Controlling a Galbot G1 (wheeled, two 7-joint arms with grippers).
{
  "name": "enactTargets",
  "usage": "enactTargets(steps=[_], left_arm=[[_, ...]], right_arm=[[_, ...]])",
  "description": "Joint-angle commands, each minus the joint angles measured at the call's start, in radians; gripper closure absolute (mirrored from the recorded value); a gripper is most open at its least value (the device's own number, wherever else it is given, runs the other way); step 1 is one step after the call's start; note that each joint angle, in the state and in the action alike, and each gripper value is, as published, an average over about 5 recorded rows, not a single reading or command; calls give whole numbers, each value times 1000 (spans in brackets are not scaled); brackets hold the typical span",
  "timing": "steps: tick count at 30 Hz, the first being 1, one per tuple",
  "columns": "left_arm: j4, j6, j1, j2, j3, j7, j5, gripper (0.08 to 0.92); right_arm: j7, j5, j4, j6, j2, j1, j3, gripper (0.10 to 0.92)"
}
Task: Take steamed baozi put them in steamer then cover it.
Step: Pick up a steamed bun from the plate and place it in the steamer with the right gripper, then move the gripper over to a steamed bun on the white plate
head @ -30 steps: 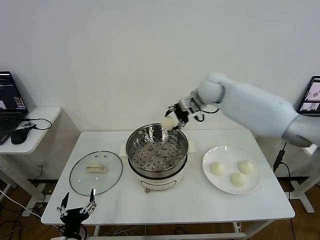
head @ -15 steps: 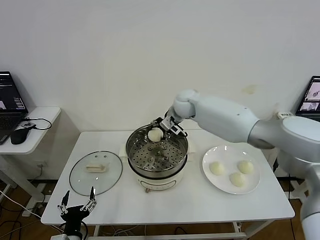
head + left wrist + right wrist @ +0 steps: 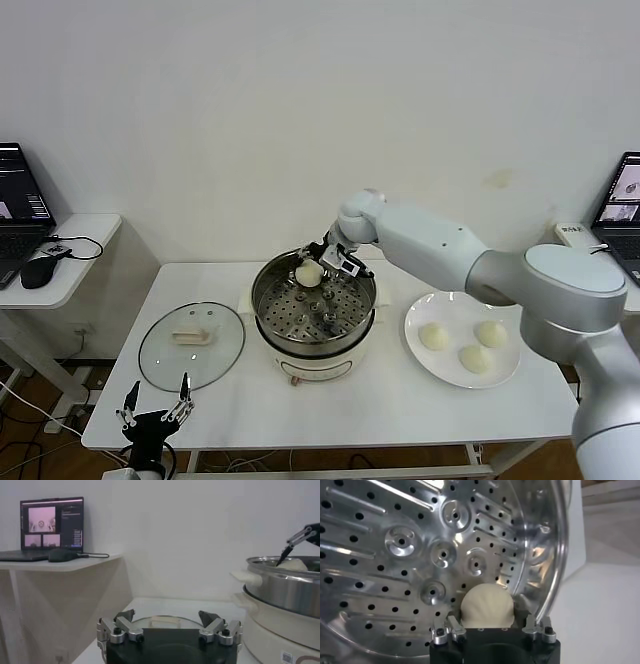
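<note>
Cream-white smooth baozi (image 3: 487,606) sits on steamer (image 3: 314,308) tray's perforated steel.

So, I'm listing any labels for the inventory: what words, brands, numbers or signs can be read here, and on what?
None can be read.
Steamer: small sticker on its white base, too small to read.
Left laptop: picture tiles and a dark panel on screen, text blurred.
Right laptop: screen images only, nothing legible.
Lid, plate, buns: no markings seen.
</note>
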Motion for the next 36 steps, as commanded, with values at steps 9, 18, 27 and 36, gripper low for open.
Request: enactTargets(steps=[9, 18, 27, 36], left_arm=[[-24, 2, 16, -7, 2, -1, 6, 177], [-64, 41, 26, 0, 3, 9, 34, 177], [-94, 49, 34, 16, -4, 14, 37, 177], [-97, 50, 37, 35, -15, 17, 37, 177]], right_arm=[[-64, 226, 131, -131, -79, 95, -16, 203], [-187, 547, 491, -563, -368, 288, -61, 203], [-226, 593, 738, -820, -682, 330, -96, 203], [-260, 413, 792, -792, -897, 190, -83, 203]])
